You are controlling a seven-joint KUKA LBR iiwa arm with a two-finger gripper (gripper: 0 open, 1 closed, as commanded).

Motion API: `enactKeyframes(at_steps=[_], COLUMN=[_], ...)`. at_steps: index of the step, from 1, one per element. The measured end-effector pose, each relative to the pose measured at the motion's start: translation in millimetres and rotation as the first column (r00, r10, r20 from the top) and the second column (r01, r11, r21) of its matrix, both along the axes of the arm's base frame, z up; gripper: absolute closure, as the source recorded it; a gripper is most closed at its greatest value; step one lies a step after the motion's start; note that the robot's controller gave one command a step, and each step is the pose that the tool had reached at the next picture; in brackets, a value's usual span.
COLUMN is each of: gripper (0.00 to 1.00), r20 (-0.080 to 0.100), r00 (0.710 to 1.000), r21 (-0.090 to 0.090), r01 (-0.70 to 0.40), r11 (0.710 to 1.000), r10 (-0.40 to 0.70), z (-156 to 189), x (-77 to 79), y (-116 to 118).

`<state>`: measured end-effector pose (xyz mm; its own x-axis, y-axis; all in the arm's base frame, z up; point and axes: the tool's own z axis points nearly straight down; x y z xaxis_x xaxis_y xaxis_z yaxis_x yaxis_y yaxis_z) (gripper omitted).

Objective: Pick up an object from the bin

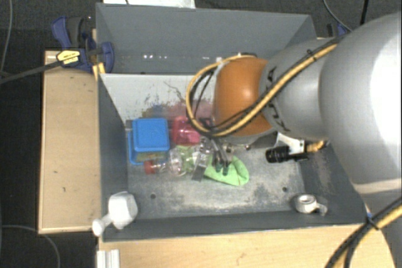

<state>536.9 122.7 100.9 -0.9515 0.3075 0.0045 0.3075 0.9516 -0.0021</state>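
Green soft piece (233,174), shaped like a leaf, is lying near the middle of the bin (201,41), toward the near wall, with its long axis running roughly left to right. Reading across from the left, a white bottle (122,210) is resting in the near left corner and a blue box (149,138) is sitting by the left wall. A pink thing (184,130) and a clear plastic thing (178,161) are crowding just beside the box. The gripper (220,163) is coming down at the green piece's left end, so most of the piece is stretching away to the right of it. Whether the jaws are apart or together cannot be told from here, nor whether they are touching the piece. Further right, a black cylinder (279,154) is lying clear of the heap, and a silver ring (306,204) is sitting near the right corner.
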Motion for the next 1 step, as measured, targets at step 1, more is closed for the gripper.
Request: enactKeyframes(at_steps=[1], gripper=[1.0], r20=[0.007], r00=[1.0], r21=[0.002], r01=[0.0], r11=[1.0], r10=[0.0], z=[14.9], x=[1.8], y=[0.3])
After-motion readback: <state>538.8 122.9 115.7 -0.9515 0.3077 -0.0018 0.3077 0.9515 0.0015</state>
